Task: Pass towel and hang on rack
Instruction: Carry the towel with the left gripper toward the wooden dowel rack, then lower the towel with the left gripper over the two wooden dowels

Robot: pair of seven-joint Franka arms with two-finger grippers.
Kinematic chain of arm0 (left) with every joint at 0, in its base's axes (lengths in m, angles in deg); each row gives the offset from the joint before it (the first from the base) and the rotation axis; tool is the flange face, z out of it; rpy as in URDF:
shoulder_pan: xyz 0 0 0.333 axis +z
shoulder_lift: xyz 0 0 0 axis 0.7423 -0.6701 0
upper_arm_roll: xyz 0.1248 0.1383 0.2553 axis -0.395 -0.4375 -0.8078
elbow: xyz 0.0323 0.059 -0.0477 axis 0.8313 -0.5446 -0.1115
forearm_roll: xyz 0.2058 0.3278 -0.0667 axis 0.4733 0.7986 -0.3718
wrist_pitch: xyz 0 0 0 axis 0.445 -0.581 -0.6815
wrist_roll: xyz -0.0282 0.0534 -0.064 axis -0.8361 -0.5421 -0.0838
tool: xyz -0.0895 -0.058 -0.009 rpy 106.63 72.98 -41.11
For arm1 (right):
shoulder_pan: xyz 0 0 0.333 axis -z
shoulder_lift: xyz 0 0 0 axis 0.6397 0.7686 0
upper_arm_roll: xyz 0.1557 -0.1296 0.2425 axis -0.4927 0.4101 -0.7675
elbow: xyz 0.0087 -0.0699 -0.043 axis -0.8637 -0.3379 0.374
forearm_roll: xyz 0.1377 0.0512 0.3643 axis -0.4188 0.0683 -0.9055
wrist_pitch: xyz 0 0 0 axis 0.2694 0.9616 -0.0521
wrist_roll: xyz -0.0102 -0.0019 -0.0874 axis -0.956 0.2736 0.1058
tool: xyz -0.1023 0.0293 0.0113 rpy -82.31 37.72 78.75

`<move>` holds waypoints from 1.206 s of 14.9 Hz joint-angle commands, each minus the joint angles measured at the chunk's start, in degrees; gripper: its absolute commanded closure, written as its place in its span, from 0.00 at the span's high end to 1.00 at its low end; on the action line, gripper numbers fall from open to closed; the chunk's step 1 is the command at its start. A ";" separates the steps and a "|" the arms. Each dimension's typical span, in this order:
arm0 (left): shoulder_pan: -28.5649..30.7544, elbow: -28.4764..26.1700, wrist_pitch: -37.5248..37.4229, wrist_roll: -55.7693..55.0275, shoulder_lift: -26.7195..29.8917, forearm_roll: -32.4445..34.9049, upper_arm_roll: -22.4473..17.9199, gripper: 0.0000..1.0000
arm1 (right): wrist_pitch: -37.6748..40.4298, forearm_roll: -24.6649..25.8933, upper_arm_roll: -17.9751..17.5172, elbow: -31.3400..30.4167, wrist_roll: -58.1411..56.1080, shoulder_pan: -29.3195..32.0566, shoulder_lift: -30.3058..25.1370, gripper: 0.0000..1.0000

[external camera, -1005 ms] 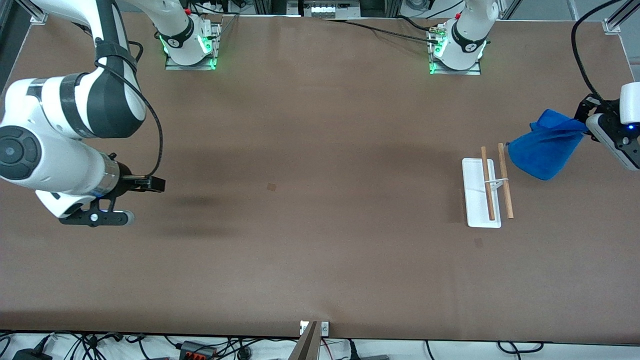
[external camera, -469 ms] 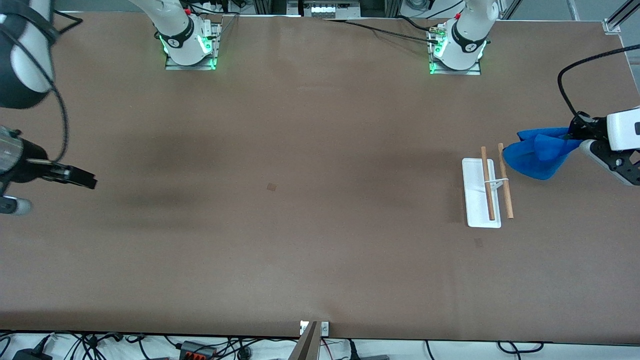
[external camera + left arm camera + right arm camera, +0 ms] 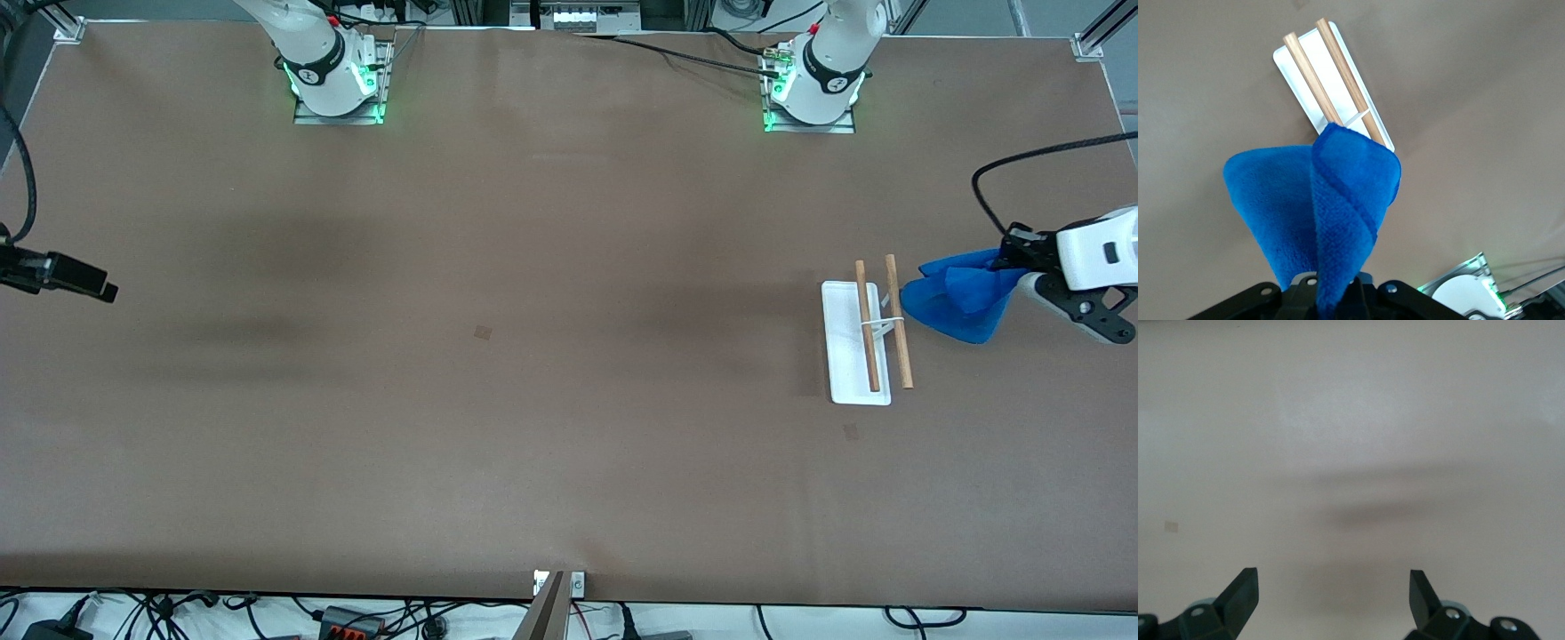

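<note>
Front view shows the towel [image 3: 960, 298] in the air, clenched in the left claw [image 3: 1013, 264] at the left arm's end of the surface [image 3: 569, 400], just beside the rack [image 3: 867, 342]. One landmark serves for all places: the rack, with its white base flat on the surface and its two wooden rods lying parallel above it. The towel's loose lower edge hangs close to the rod on the left arm's side; whether it touches that rod cannot be told. From the left wrist view the cloth [image 3: 1315, 213] droops folded from the claw, its tip reaching over the rack [image 3: 1331, 80] near the thin white support.

The right claw [image 3: 1331, 590] is released and empty, well apart from the rack at the right arm's end of the surface, where that arm is still drawing back.

Judged from this, the pass looks finished, since the left arm alone holds the towel. Left to do: carry it over the rods, drape it across and let go.
</note>
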 commanded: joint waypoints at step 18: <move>3.96 -9.89 11.22 -4.26 3.23 2.76 4.66 0.01 | -5.36 2.97 -2.10 -19.56 -1.39 -0.47 -14.63 1.00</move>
